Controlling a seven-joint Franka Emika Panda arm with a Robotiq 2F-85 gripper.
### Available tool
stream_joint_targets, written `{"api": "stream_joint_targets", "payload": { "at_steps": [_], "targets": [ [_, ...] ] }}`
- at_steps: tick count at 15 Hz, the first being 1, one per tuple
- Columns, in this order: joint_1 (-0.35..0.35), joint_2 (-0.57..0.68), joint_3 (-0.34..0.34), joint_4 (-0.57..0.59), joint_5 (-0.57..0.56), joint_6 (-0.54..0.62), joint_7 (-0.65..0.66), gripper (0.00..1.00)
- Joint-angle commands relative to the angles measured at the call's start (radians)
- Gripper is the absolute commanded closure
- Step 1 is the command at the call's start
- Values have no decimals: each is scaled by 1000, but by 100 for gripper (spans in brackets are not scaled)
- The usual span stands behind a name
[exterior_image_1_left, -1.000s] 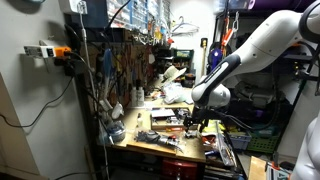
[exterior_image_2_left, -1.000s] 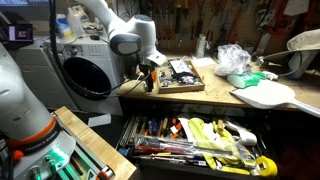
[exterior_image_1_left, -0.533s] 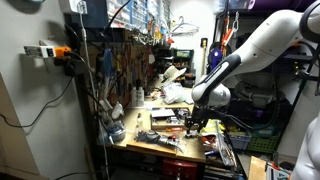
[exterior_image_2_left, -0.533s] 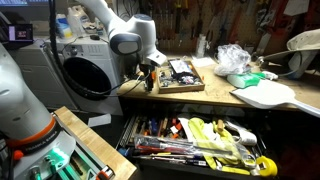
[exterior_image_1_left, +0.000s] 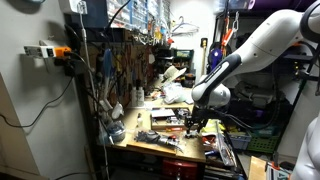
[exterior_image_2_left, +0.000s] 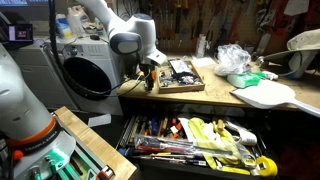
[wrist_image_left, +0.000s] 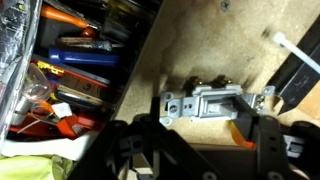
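Observation:
In the wrist view a grey metal wall switch (wrist_image_left: 215, 102) with a toggle lies flat on the wooden workbench top (wrist_image_left: 200, 40). My gripper (wrist_image_left: 200, 132) hangs just over it, its two black fingers spread wide, one at each end of the switch. An orange piece (wrist_image_left: 240, 126) shows by one finger. Nothing is between the jaws. In both exterior views the gripper (exterior_image_1_left: 190, 124) (exterior_image_2_left: 150, 74) points down at the front edge of the bench.
Below the bench edge an open drawer (exterior_image_2_left: 200, 140) (wrist_image_left: 70, 70) is full of hand tools. A shallow wooden tray of parts (exterior_image_2_left: 181, 75), a crumpled plastic bag (exterior_image_2_left: 235, 58) and a white board (exterior_image_2_left: 265, 95) sit on the bench. A tool pegboard (exterior_image_1_left: 120, 60) stands behind.

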Motion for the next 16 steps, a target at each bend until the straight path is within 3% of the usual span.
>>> {"api": "stream_joint_targets", "payload": {
  "at_steps": [1,15,16],
  "targets": [
    [6,-22,-4,-15,-23,4,23,1],
    [5,-18,-5,-10,-13,-3,14,0],
    [5,-15,-6,-8,-11,-4,13,6]
  ]
}}
